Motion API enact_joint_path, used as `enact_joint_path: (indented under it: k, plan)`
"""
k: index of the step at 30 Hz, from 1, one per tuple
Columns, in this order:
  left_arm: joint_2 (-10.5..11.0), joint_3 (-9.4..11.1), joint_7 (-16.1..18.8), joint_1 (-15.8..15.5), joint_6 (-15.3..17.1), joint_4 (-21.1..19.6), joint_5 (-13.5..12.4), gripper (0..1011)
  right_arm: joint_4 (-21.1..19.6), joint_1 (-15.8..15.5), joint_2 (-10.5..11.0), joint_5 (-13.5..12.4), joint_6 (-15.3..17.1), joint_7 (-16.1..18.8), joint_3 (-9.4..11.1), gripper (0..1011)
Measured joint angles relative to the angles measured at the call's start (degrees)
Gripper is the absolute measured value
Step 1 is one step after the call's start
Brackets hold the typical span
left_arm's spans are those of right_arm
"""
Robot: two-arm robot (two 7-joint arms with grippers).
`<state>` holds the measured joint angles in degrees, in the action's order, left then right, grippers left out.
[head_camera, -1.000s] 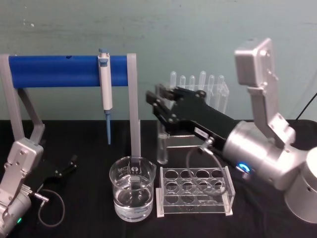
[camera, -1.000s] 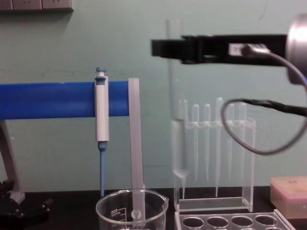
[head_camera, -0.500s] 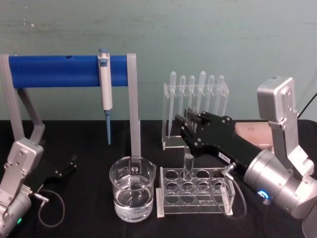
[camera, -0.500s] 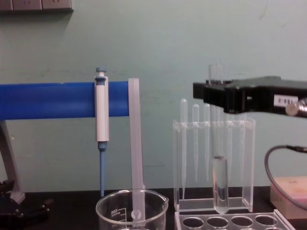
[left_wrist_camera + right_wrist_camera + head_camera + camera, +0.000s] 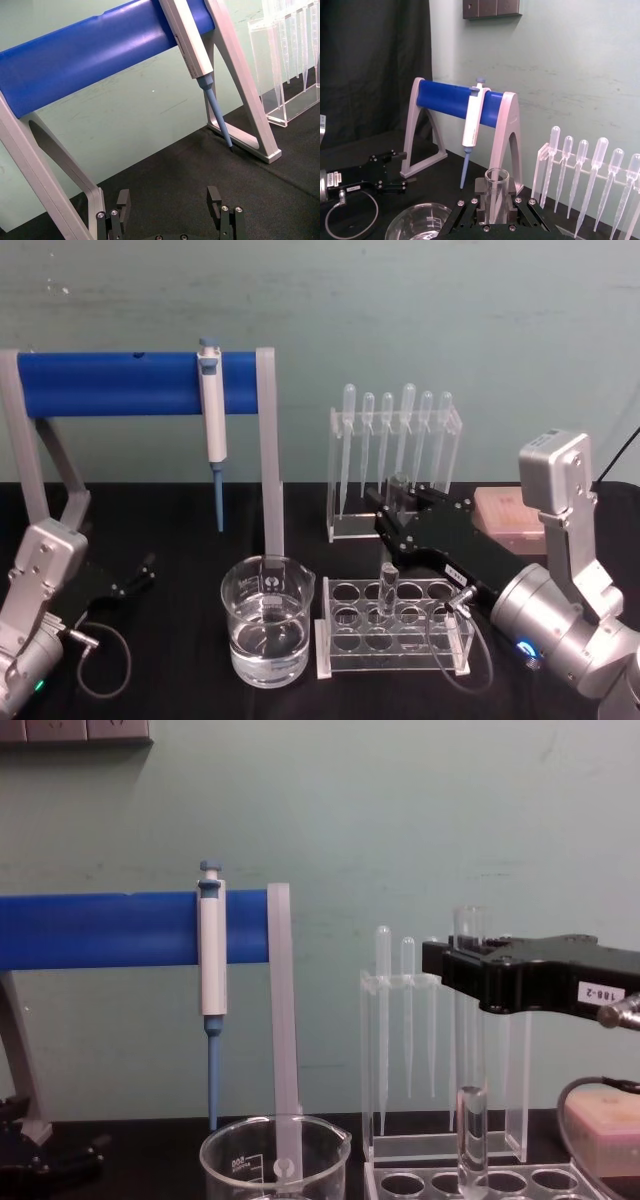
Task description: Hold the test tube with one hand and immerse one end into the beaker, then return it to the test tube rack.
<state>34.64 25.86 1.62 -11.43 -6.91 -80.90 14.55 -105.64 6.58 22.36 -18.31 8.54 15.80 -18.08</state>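
Right end effector (image 5: 468, 965) grips the upright test tube (image 5: 470, 1120), its bottom just above the rack (image 5: 395, 628); left end effector (image 5: 170, 205) open by the worktop (image 5: 170, 640)

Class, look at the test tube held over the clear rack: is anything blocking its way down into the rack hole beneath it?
Nothing visible blocks it. The right tool holds the test tube upright near its rim, with its round bottom still just above the rack. The beaker stands apart, on the rack's left.

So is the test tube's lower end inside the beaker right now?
No, the test tube, held upright by the right pincer, hangs just above the rack, beside the beaker.
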Motion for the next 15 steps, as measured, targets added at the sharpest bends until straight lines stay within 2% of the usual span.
enact_joint_path:
  k: [15]
  plan:
    - [0.0,0.0,0.0,0.0,0.0,0.0,0.0,1000,3.53,0.42,-1.86,0.39,-1.34,0.78,-0.14,230]
